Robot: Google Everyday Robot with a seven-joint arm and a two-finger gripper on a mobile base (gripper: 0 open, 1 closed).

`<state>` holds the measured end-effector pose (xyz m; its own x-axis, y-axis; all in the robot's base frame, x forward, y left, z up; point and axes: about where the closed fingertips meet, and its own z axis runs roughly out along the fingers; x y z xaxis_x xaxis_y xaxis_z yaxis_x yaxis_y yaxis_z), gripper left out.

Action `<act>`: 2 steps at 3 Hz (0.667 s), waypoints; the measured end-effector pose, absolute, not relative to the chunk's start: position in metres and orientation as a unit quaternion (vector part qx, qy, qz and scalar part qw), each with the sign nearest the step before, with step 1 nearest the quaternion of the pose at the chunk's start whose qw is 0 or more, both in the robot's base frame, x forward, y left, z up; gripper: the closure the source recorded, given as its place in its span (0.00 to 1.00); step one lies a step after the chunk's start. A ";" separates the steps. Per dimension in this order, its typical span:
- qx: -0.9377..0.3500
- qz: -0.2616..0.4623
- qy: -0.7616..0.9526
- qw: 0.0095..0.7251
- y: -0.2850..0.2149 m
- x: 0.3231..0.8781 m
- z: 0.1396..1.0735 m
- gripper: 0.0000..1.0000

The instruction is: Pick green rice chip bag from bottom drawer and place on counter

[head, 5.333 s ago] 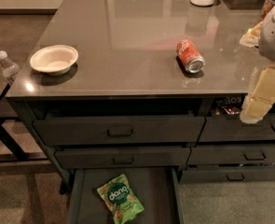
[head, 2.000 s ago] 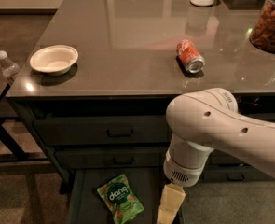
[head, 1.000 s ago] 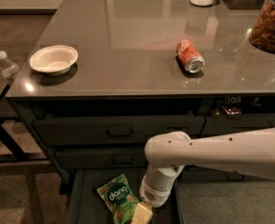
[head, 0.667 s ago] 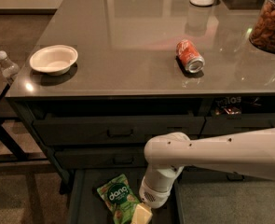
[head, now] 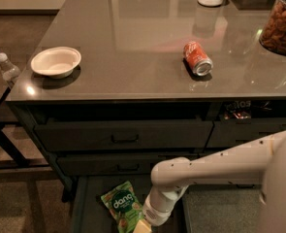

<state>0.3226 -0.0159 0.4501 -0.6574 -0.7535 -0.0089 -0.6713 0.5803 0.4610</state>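
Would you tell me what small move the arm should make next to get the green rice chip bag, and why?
Probably nudge the gripper toward the picture's left, over the green rice chip bag. The gripper sits low in the open bottom drawer beside the bag's lower right edge, and the bag lies flat on the drawer floor, not yet lifted.

hand [head: 142, 225]: low in bottom drawer [head: 90, 199], beside green rice chip bag [head: 123, 206] | red can [head: 197, 58]: on counter [head: 133, 38]
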 end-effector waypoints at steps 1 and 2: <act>0.378 -0.235 -0.891 0.090 -0.003 0.324 0.397 0.00; 0.378 -0.235 -0.891 0.090 -0.003 0.324 0.397 0.00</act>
